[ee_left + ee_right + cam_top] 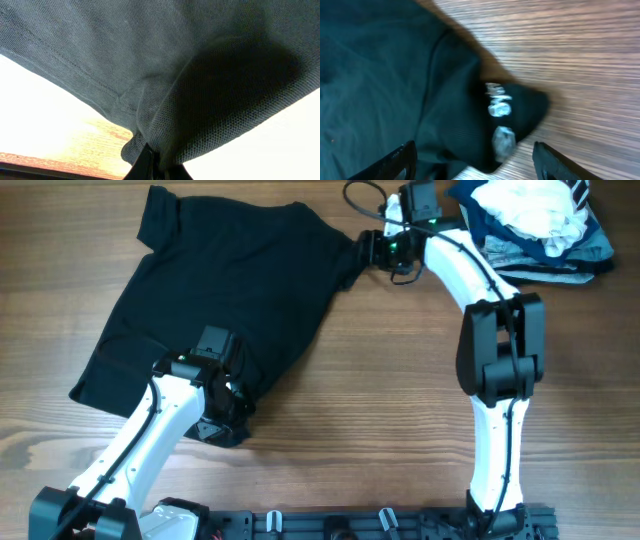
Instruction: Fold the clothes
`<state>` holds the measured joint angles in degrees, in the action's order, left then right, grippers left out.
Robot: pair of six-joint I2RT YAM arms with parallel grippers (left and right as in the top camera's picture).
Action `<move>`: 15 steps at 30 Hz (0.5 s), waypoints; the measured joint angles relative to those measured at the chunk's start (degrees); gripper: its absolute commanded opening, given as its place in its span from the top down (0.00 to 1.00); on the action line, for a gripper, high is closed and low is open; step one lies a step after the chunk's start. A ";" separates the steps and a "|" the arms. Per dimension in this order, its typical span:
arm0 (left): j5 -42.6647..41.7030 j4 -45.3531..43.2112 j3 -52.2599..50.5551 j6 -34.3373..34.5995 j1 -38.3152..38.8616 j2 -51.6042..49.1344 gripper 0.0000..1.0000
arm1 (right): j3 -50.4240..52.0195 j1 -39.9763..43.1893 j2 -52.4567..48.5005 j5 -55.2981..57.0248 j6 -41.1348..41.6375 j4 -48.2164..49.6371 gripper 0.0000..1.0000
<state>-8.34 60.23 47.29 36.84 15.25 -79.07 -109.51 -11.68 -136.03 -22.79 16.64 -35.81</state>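
The clothes, a black T-shirt [220,280], lie spread on the wooden table, collar end toward the back. My left gripper [232,405] sits at the shirt's near lower hem, shut on a pinch of the fabric. In the left wrist view the knit cloth [175,60] drapes up from the closed left gripper [156,167]. My right gripper [372,250] is at the shirt's far right edge. In the right wrist view it [475,152] stands open, one finger on each side of the sleeve end with its white mark [499,107]; the fingers are not pressed on the cloth.
A pile of white, navy and grey-blue garments [540,225] lies at the table's back right, just beyond the right arm. A black cable [362,200] loops near the right wrist. The arm bases stand along the near edge [380,520].
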 measured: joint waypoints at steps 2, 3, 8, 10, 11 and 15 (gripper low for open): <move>0.50 -0.22 0.00 0.00 0.00 0.00 0.96 | 0.00 -0.76 -1.05 -0.33 1.62 1.62 0.35; 0.85 -0.26 0.00 0.00 0.00 0.00 0.96 | 0.00 -0.83 -1.90 -0.37 2.23 1.64 0.39; 2.12 -0.48 0.00 0.00 0.00 0.00 0.96 | -0.02 -0.55 -2.62 5.09 5.38 1.33 0.96; 2.73 -0.59 0.00 0.00 0.00 0.00 0.96 | 0.00 -0.55 -2.84 9.01 6.12 1.09 0.96; 3.15 -1.07 0.00 0.00 -0.04 0.00 0.96 | 0.00 -0.48 -2.84 9.86 6.27 1.05 0.96; 4.24 -1.81 2.73 -0.57 -4.96 0.00 0.96 | -1.55 2.29 -0.94 10.21 3.56 -5.73 0.96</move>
<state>-4.10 58.41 50.02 36.27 10.28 -79.07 -111.07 -9.39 -136.97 -12.58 20.21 -41.54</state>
